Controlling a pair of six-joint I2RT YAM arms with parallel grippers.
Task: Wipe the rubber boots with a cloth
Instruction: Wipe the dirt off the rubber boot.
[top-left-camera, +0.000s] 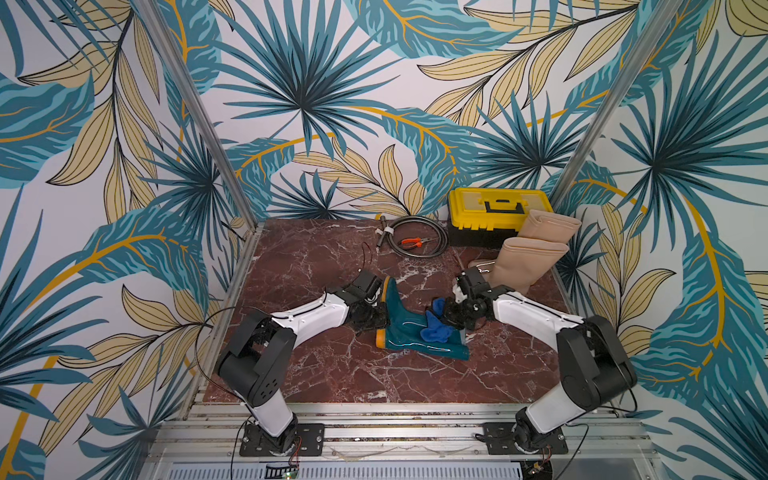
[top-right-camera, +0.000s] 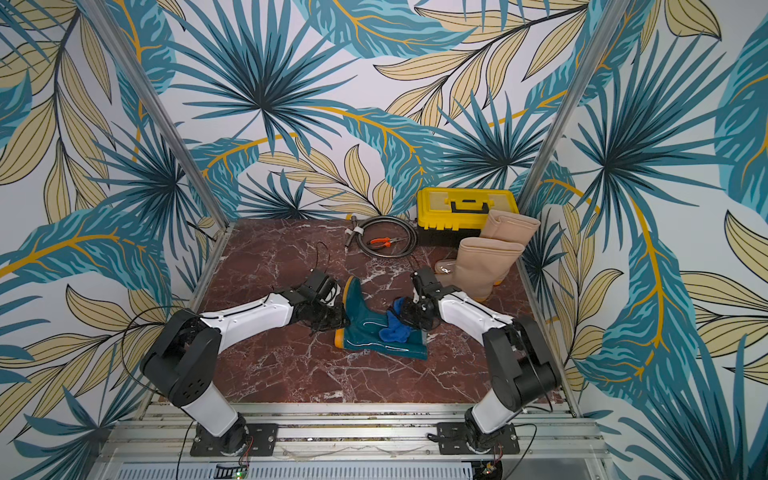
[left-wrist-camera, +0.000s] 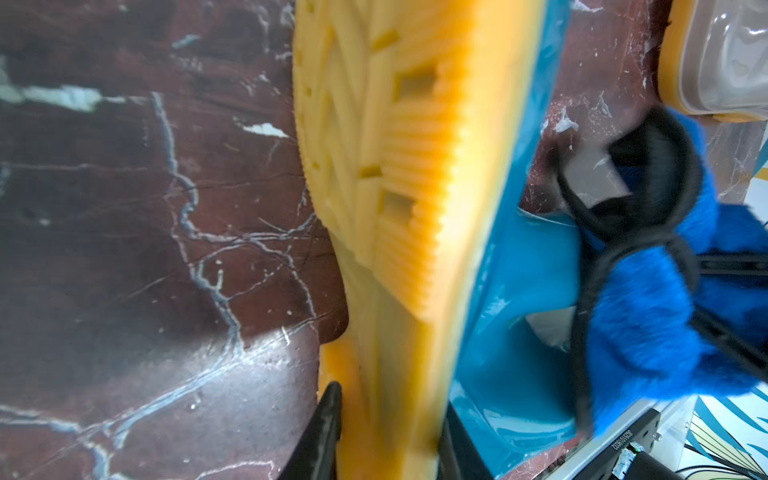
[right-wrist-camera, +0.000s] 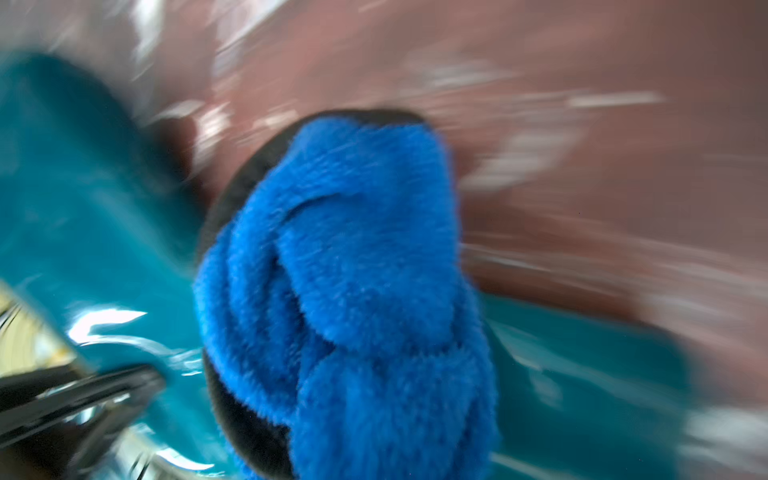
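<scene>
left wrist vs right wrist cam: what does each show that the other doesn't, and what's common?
Only left wrist: the orange-yellow ribbed sole of the teal boot, the left gripper closed across it near the heel, and the toe of a beige boot in a corner.
Only right wrist: the boot's glossy upper side, heavily motion-blurred, with the cloth's bunched front filling the middle.
Both: the blue cloth pinched in the right gripper, on the teal boot, over the red marble table.
</scene>
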